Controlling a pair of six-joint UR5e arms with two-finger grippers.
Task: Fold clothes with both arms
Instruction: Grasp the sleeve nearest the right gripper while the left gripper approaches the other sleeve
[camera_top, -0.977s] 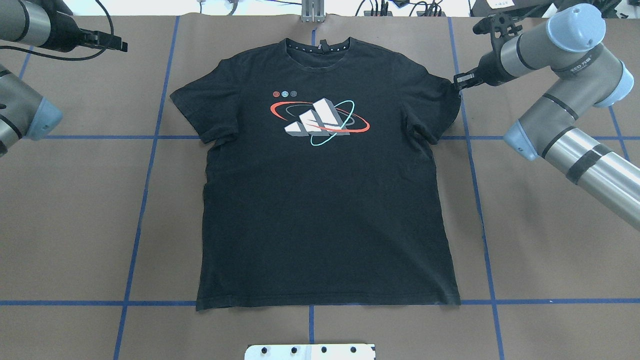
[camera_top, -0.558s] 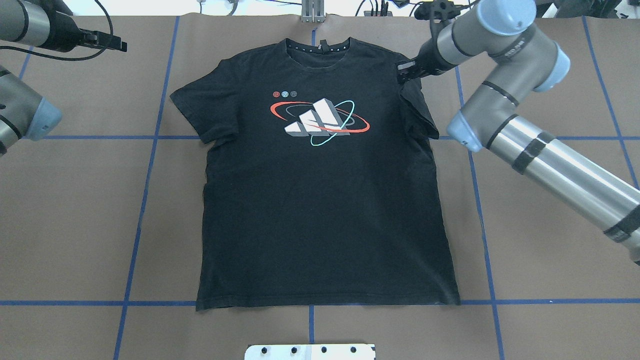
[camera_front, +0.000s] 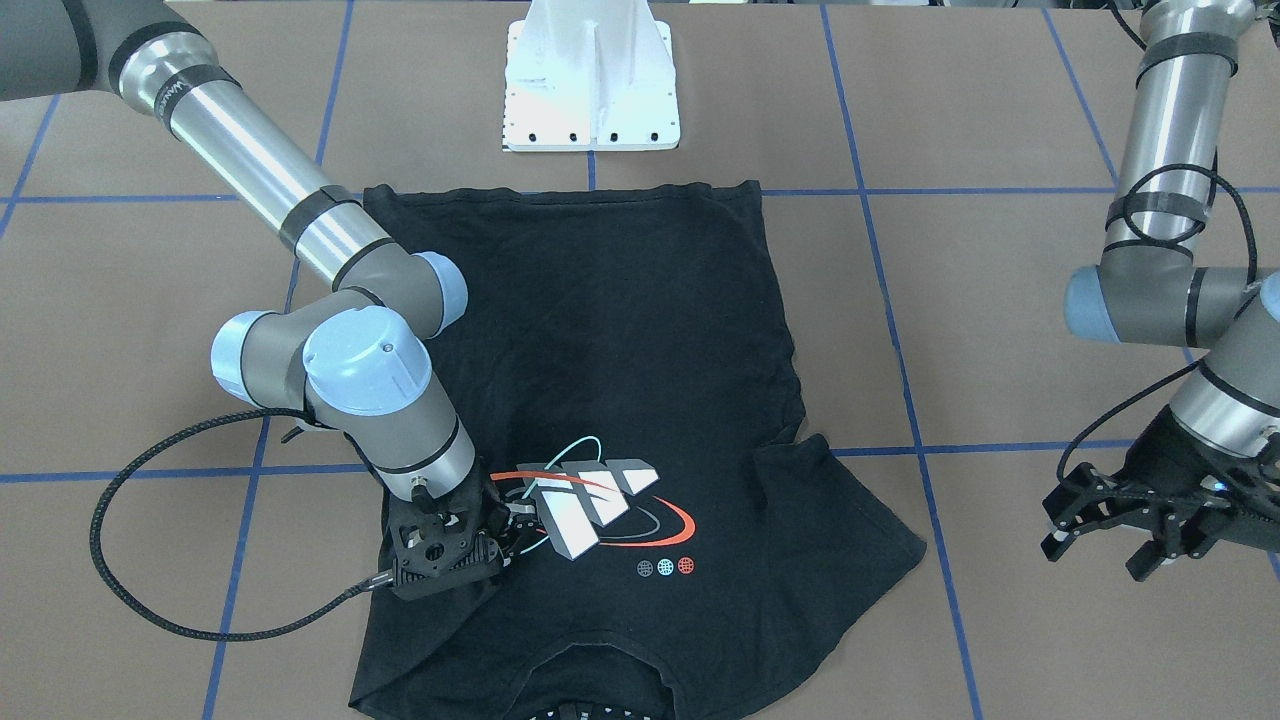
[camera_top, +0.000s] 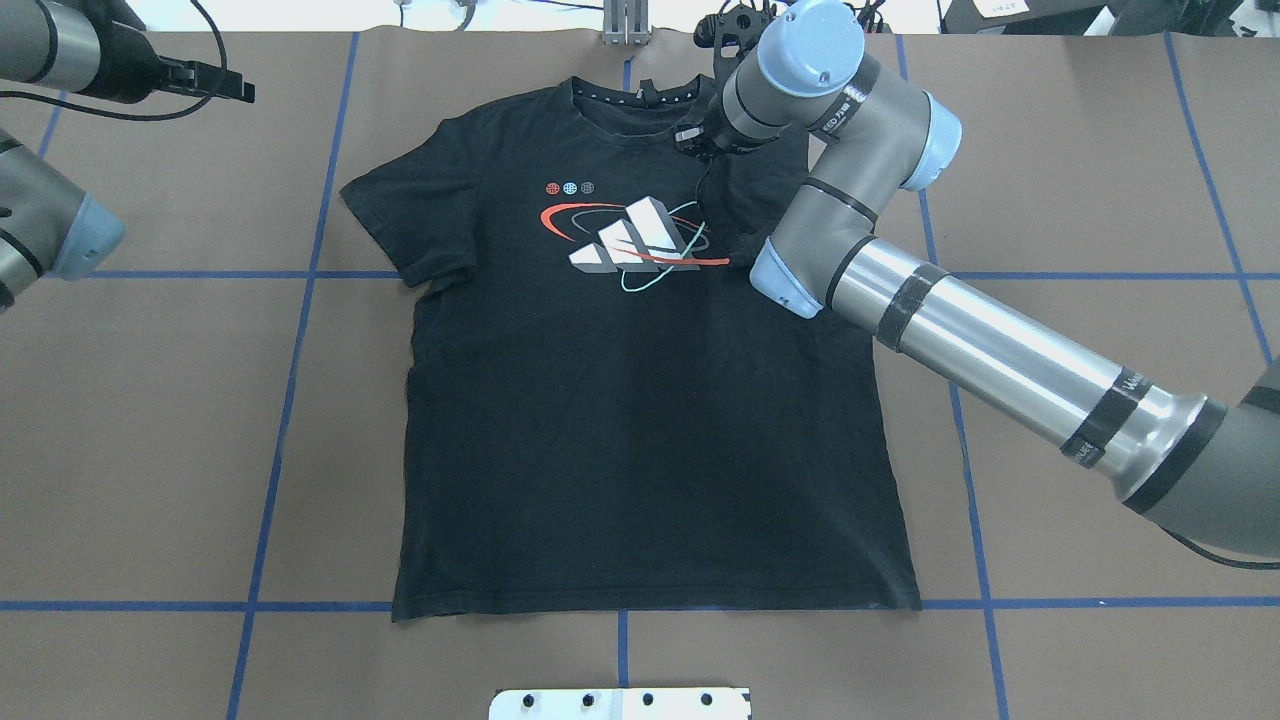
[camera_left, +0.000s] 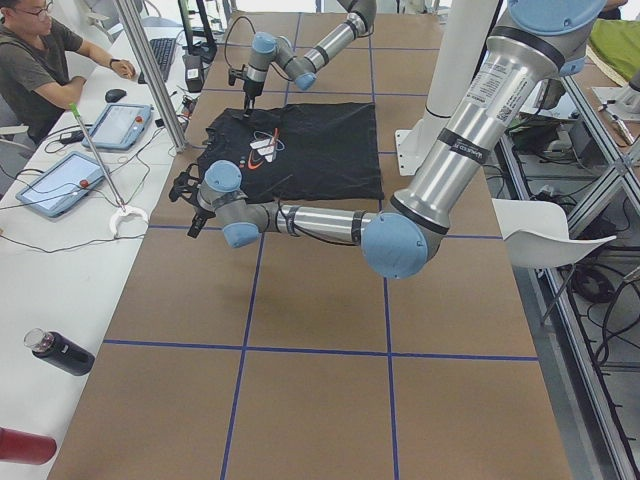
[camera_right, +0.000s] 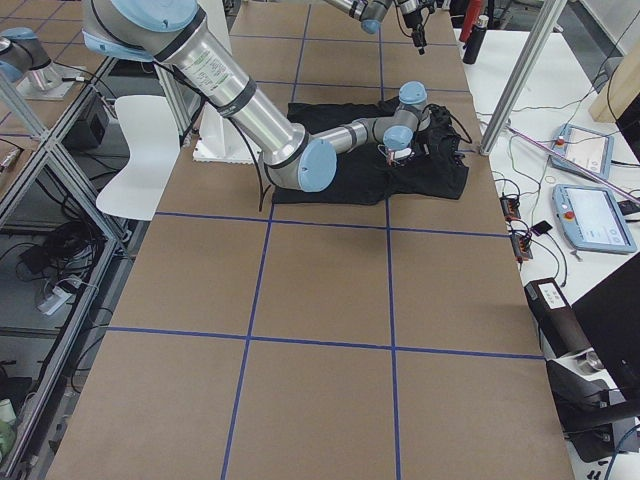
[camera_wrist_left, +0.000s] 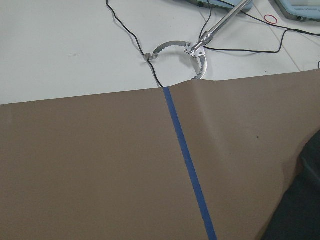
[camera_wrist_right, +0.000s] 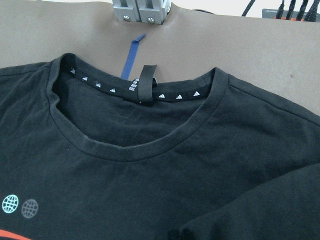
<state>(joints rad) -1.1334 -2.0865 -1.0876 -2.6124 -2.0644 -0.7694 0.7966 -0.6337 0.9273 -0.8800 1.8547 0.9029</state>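
1. The T-shirt (camera_top: 640, 420) is laid flat and print-up in the middle of the table (camera_top: 150, 450), with the collar (camera_wrist_right: 135, 150) away from the robot and the hem toward it. The flat spread is judged to be there so that folds land clean.
2. The right gripper (camera_top: 693, 140) is pinched on the right-side sleeve (camera_top: 725, 215), which is held above the chest just beside the print (camera_top: 640, 240). Cloth hangs from the pinch and covers the print's edge. The sleeve is judged to be in the course of an inward fold, an early step.
3. The left gripper (camera_front: 1095, 555) is held over bare table, well apart from the other sleeve (camera_top: 400, 215). Its fingers are read as spread, with nothing between them. It is probably parked clear of the right arm's reach.
4. The cloth is matte black knit, limp and lightly creased. The collar is ribbed and round, with a small hanging loop (camera_wrist_right: 146, 82) at the back.
5. The print is made of white-grey blocks ringed by red and teal ovals.
6. The table is covered in smooth brown paper and gridded with blue tape (camera_top: 290, 400).
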